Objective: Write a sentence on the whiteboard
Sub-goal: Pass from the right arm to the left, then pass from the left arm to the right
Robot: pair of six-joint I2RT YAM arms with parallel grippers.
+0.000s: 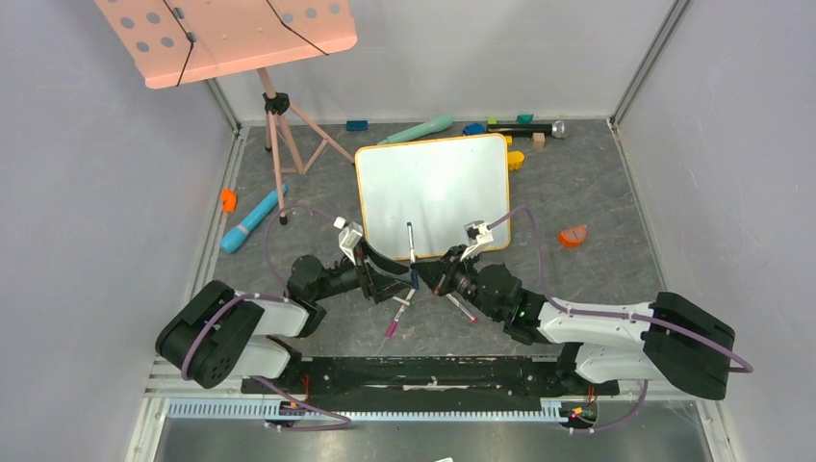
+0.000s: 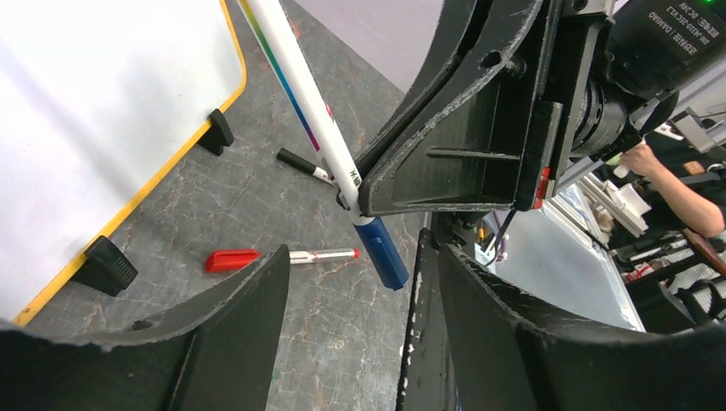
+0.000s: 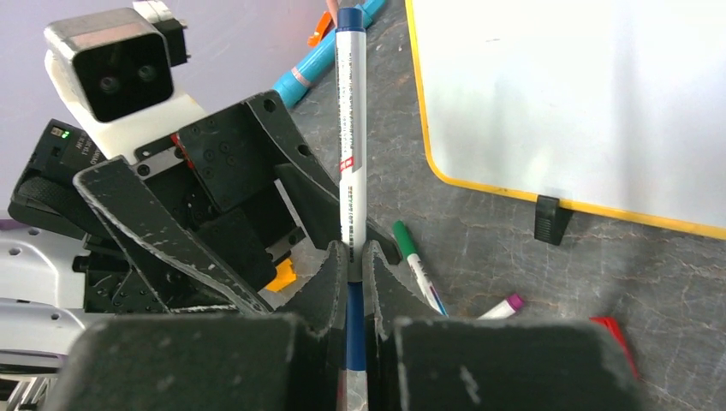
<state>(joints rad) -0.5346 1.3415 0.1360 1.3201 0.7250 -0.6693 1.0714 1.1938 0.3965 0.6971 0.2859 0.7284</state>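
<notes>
Currently on hand: one whiteboard, framed in orange-yellow, which lay flat on the grey marbled surface with its face plain white in every view. Two black clip feet sat on its near edge. One blue-capped marker, with a white barrel and a coloured stripe, was clenched next to its cap by the right claw. In the top view its far end lay over the whiteboard's near margin, but contact with the board could not be told. The left claw was released, jaws apart, just off the whiteboard's near edge. The marker's blue end sat between its fingers, and whether they touched it could not be told. Four loose markers lay on the surface near the whiteboard's near edge: a red-capped marker, a black-capped marker, a green-capped marker and a purple-capped marker. One pink perforated stand tray on a tripod stood beyond the whiteboard's far-left corner. One teal-and-blue cylinder lay to the left of the whiteboard, well apart from it. One mint cylinder and one black wand lay beyond the whiteboard's far edge. One yellow piece was just beside its right edge. One orange piece lay to the right of its near-right corner.
</notes>
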